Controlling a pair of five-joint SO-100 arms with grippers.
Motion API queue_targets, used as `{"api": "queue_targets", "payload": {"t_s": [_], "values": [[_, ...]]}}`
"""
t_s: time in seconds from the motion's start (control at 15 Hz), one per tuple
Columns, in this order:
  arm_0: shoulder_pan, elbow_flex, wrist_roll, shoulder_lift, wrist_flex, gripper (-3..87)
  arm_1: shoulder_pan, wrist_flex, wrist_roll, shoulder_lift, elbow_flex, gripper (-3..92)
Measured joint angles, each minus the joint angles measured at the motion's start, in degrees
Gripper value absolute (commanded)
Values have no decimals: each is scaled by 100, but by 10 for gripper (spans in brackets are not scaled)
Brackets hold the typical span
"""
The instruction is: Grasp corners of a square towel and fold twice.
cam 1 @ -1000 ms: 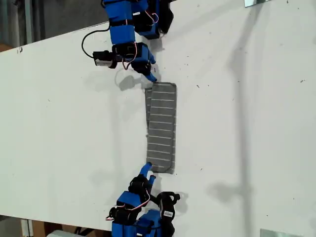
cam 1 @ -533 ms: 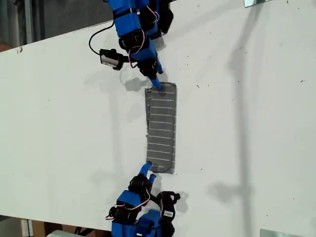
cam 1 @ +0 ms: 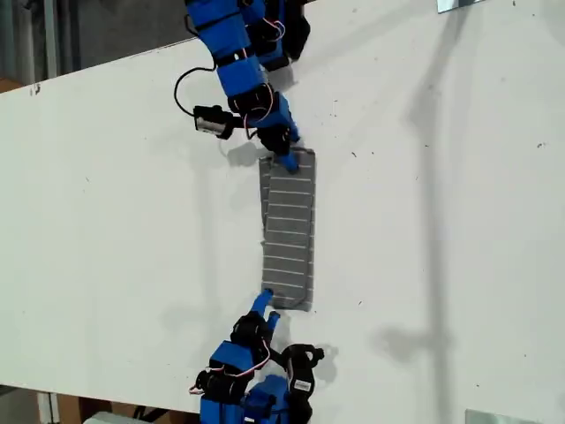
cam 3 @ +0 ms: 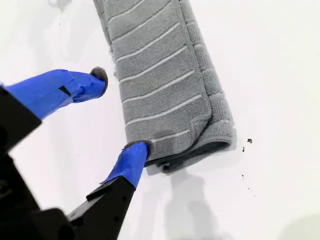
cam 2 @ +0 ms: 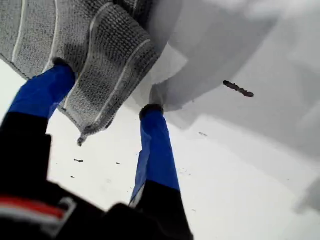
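At centre of exterior view the towel (cam 1: 289,230) lies as a long narrow strip on white table (cam 1: 441,221): grey, knobbly weave w/ thin pale stripes, rounded corners. My first gripper (cam 2: 107,112), jaws apart, one blue finger under a lifted corner (cam 2: 82,132). My second gripper (cam 3: 122,112), also open, straddles strip's other end w/ one tip touching. Bare table all round.

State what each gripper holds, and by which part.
Nothing: my first gripper is open astride a towel corner, my second gripper open at another.
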Motion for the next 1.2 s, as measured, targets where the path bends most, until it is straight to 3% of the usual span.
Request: {"api": "queue_targets", "payload": {"t_s": [0.2, 0.4, 0.8, 1.2], "values": [[44, 132, 0, 255, -70, 244, 70, -220, 18, -396, -132, 275], [88, 483, -88, 703, -97, 244, 79, -404, -9, -633, -202, 6], [88, 896, -123, 870, -114, 244, -97, -475, 299, -554, -193, -2], [-958, 1600, 185, 369, -62, 243, -510, 1222, 800, 457, -97, -1]]}}
